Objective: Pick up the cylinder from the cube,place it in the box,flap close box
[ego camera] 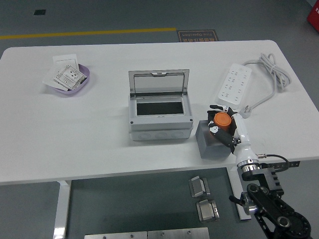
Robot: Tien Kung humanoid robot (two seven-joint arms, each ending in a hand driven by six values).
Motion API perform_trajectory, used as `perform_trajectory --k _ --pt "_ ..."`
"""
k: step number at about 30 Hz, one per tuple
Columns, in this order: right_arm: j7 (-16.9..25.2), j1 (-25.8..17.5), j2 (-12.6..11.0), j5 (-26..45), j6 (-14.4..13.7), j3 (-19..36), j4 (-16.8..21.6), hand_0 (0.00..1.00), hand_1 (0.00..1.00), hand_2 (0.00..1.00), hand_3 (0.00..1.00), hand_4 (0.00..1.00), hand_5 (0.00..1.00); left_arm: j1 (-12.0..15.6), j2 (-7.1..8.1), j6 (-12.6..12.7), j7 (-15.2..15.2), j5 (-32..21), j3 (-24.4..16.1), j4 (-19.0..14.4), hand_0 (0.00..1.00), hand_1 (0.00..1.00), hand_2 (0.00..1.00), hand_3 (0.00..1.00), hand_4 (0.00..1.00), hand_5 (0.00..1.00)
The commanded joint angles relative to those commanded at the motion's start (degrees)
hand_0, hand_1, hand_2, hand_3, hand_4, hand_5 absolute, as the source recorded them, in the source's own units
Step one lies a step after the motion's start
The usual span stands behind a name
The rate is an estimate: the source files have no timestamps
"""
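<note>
A purple dish (75,88) of papers sat far left. The grey box (159,119) stood mid-table, flap up. Right of it, the right hand (223,124) had its fingers wrapped around the orange cylinder (223,119) atop the grey cube (212,142). A power strip (234,83) lay beyond.

Right arm (271,206) enters from the lower right corner, black jointed links, white forearm section (242,142) angled up and left over the table's near edge. Right hand (223,124) sits at the end of it, dark fingers (227,139) curled around an orange cylinder (223,120), gripping from the sides. Left arm doesn't show.
</note>
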Motion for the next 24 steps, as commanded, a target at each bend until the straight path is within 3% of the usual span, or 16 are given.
perform_trajectory --k 3,4,9,10,19,24 --pt "-0.18 0.04 -0.03 -0.45 -0.29 -0.06 0.24 0.549 0.5 0.472 0.423 0.002 0.002 -0.02 -0.01 -0.01 -0.1 -0.12 0.15 0.0 0.618 0.611 0.557 0.593 0.675 0.263" --pt "-0.24 0.07 -0.04 -0.68 -0.42 -0.07 0.37 0.461 0.373 0.401 0.347 0.002 0.002 -0.04 -0.02 -0.01 -0.15 -0.17 0.2 0.0 0.618 0.611 0.557 0.593 0.675 0.262" --pt "-0.51 0.23 -0.16 -2.05 -1.09 0.16 1.09 0.461 0.373 0.401 0.347 0.002 0.002 -0.09 0.0 -0.04 -0.39 -0.42 0.51 0.0 0.618 0.611 0.557 0.593 0.675 0.262" --pt "-0.53 0.27 -0.2 -2.3 -1.22 0.22 1.25 0.424 0.249 0.277 0.264 0.002 0.002 -0.09 -0.01 -0.04 -0.41 -0.43 0.53 0.0 0.619 0.611 0.558 0.593 0.676 0.264" --pt "-0.59 0.52 -0.53 -4.42 -2.58 0.52 2.73 0.438 0.252 0.262 0.254 0.002 0.002 -0.15 -0.01 -0.03 -0.44 -0.35 0.52 0.0 0.62 0.611 0.558 0.593 0.677 0.265" --pt "-1.68 1.45 -1.29 -7.45 -4.69 -0.54 3.6 0.443 0.239 0.25 0.253 0.002 0.002 -0.17 -0.01 0.0 -0.4 -0.23 0.39 0.0 0.62 0.611 0.558 0.594 0.677 0.265"
